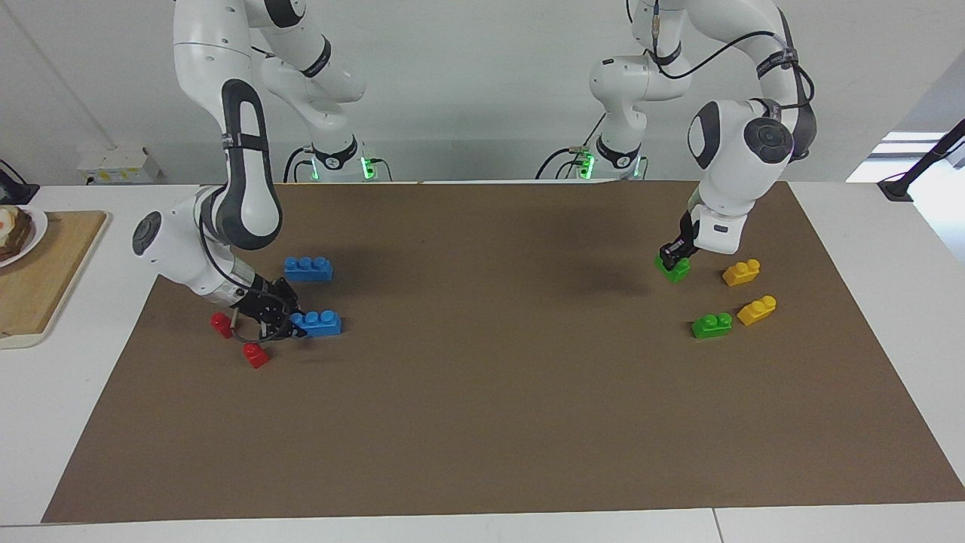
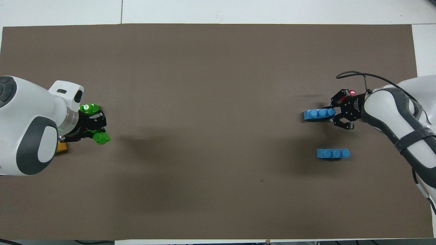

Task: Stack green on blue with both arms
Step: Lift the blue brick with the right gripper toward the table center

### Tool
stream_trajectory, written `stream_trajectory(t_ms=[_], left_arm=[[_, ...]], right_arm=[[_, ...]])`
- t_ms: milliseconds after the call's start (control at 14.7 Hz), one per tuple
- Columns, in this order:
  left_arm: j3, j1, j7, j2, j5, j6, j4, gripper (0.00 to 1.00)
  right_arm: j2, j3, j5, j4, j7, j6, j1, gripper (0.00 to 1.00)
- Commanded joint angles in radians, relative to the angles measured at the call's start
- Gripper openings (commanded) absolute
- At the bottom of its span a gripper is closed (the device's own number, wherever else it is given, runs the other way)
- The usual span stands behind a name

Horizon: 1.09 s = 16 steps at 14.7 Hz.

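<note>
Left gripper (image 1: pixel 673 262) jaws clamp a green brick (image 1: pixel 675 270), lifted over the surface (image 1: pixel 482 392); right gripper (image 1: pixel 290 320) jaws grip a blue brick (image 1: pixel 320 323).

White tabletop (image 1: pixel 867 219) under brown mat (image 1: pixel 497 392); on mat: blue bricks (image 1: pixel 308 268), red bricks (image 1: pixel 255 354), yellow bricks (image 1: pixel 741 272), green brick (image 1: pixel 712 325) (cutting board (image 1: pixel 38 279) off mat).

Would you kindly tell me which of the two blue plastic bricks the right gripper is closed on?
The right gripper grips the end of the blue three-stud plastic brick farther from the robots; the other blue brick, nearer the robots, lies untouched.
</note>
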Motion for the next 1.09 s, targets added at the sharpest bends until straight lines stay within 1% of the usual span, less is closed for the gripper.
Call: stream_trajectory(t_ms=[0,68,136,205,273,477,545,682,750,818,886,955,1023], left_arm=[[0.010,-0.011,-0.102,0.013,-0.030,-0.010,0.022,0.09],[0.011,-0.010,-0.105,0.012,-0.053,-0.009,0.022,0.09],[0.011,-0.010,-0.124,0.013,-0.068,-0.004,0.022,0.09],[0.011,-0.010,-0.150,0.014,-0.068,0.002,0.022,0.09],[0.011,-0.010,-0.174,0.014,-0.070,0.008,0.022,0.09],[0.010,-0.011,-0.242,0.017,-0.071,0.024,0.023,0.09],[0.010,-0.011,-0.266,0.017,-0.074,0.033,0.023,0.09],[0.008,-0.011,-0.317,0.020,-0.082,0.062,0.023,0.09],[0.008,-0.014,-0.348,0.021,-0.096,0.077,0.022,0.09],[0.008,-0.025,-0.378,0.021,-0.106,0.086,0.023,0.09],[0.008,-0.027,-0.409,0.021,-0.106,0.091,0.023,0.09],[0.008,-0.028,-0.434,0.023,-0.108,0.093,0.023,0.09],[0.008,-0.034,-0.457,0.021,-0.111,0.093,0.025,0.09]], right_arm=[[0.002,0.008,0.031,0.006,-0.038,-0.005,-0.014,0.00],[0.003,0.008,0.032,0.019,-0.035,-0.011,-0.011,0.00],[0.003,0.008,0.049,0.052,-0.030,-0.049,-0.003,0.00],[0.002,0.008,0.064,0.111,-0.012,-0.103,0.003,0.00],[-0.001,0.008,0.066,0.163,0.047,-0.144,0.027,0.00],[-0.001,0.008,0.064,0.306,0.265,-0.170,0.128,0.00],[-0.001,0.008,0.064,0.332,0.330,-0.177,0.173,0.00],[-0.001,0.008,0.070,0.340,0.387,-0.158,0.259,0.00],[-0.004,0.008,0.080,0.339,0.379,-0.132,0.297,0.00],[-0.004,0.008,0.083,0.339,0.398,-0.088,0.361,0.00],[-0.008,0.006,0.083,0.322,0.477,-0.060,0.409,0.00],[-0.012,0.008,0.075,0.288,0.544,-0.046,0.435,0.00],[-0.033,0.008,0.075,0.236,0.545,-0.028,0.478,0.00]])
